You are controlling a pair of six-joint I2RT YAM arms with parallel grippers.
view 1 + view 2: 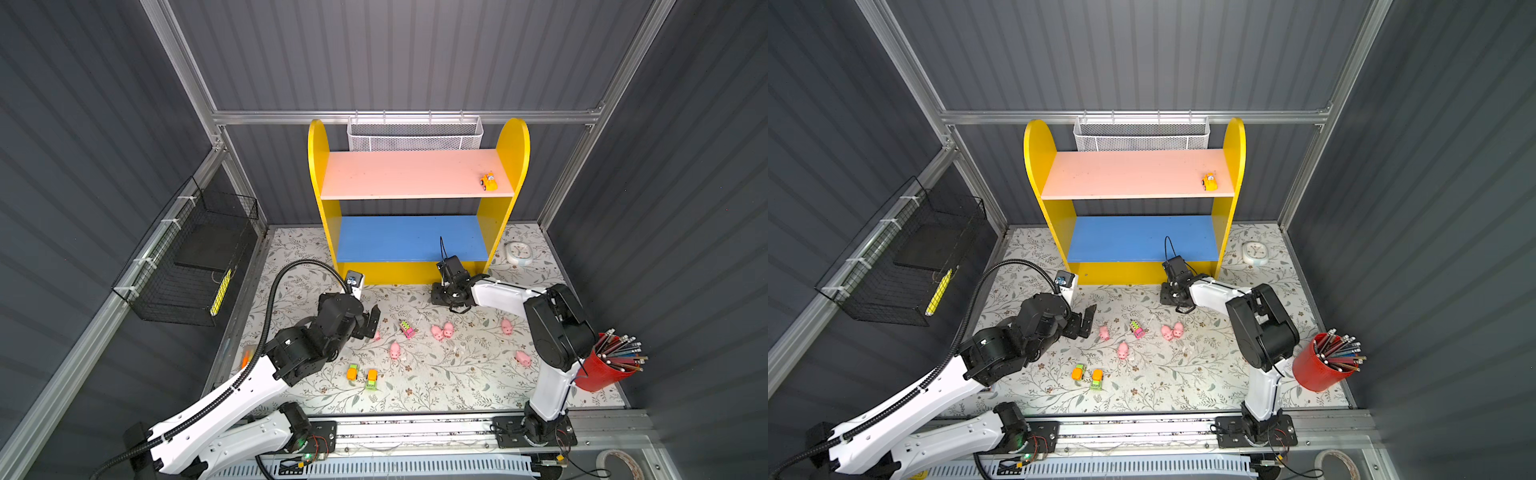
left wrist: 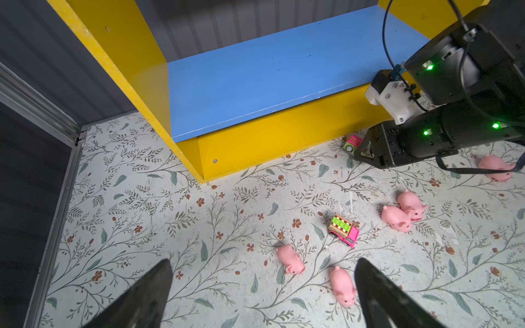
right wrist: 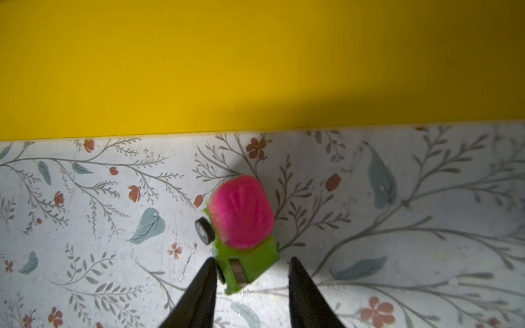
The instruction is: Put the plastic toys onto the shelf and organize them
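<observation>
The shelf (image 1: 415, 174) stands at the back, with one orange-yellow vehicle (image 1: 489, 181) on its pink upper board. Its blue lower board (image 2: 255, 79) is bare. My right gripper (image 3: 252, 259) is low, in front of the shelf's base, open. A green vehicle with a pink top (image 3: 241, 215) lies tilted between its fingertips, touching one finger and clear of the other. My left gripper (image 2: 262, 262) hangs open over the floor, near two pink pigs (image 2: 289, 259). More pigs (image 1: 436, 332), a pink-green truck (image 1: 407, 328) and two orange-green vehicles (image 1: 352, 372) lie on the floral floor.
A round white clock (image 1: 518, 252) lies right of the shelf. A red cup of pencils (image 1: 602, 368) stands at the right edge. A black wire basket (image 1: 191, 257) hangs on the left wall, and a white mesh basket (image 1: 413, 133) hangs behind the shelf.
</observation>
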